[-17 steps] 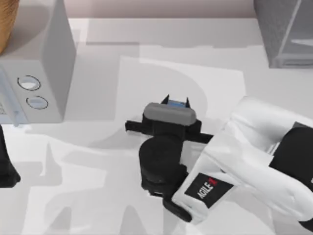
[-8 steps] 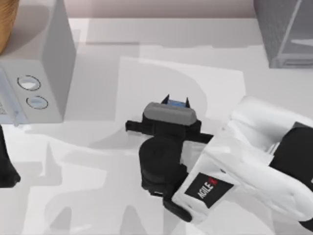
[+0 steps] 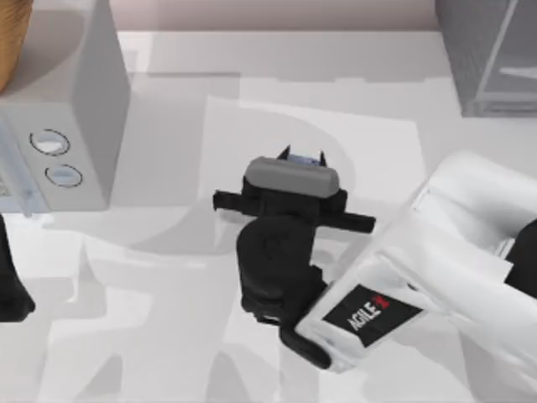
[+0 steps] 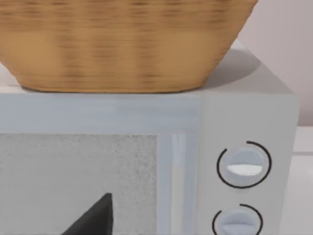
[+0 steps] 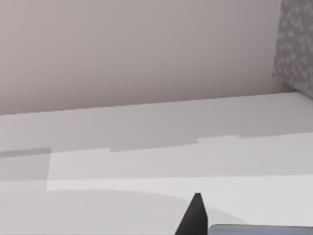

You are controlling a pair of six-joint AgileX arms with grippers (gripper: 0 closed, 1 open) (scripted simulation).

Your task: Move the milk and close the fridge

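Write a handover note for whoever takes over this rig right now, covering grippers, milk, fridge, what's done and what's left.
Right gripper: mid-table, fingers shut on the small blue milk carton.
Left arm: parked at the table's left edge, near the smooth light-grey box with two round dials.
Dark grey speckled fridge: far right corner.
Done: milk gripped.
Left: carry the milk over, then close the fridge.

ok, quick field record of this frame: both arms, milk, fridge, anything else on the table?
right hand: mid-table, fingers either side of the small blue milk carton; contact hidden by the wrist
left hand: parked at the table's left edge, facing the box with dials
fridge: large dark grey speckled cabinet, far right corner; door state not readable
other: smooth light-grey box with two round dials, far left; woven tan basket on top of it
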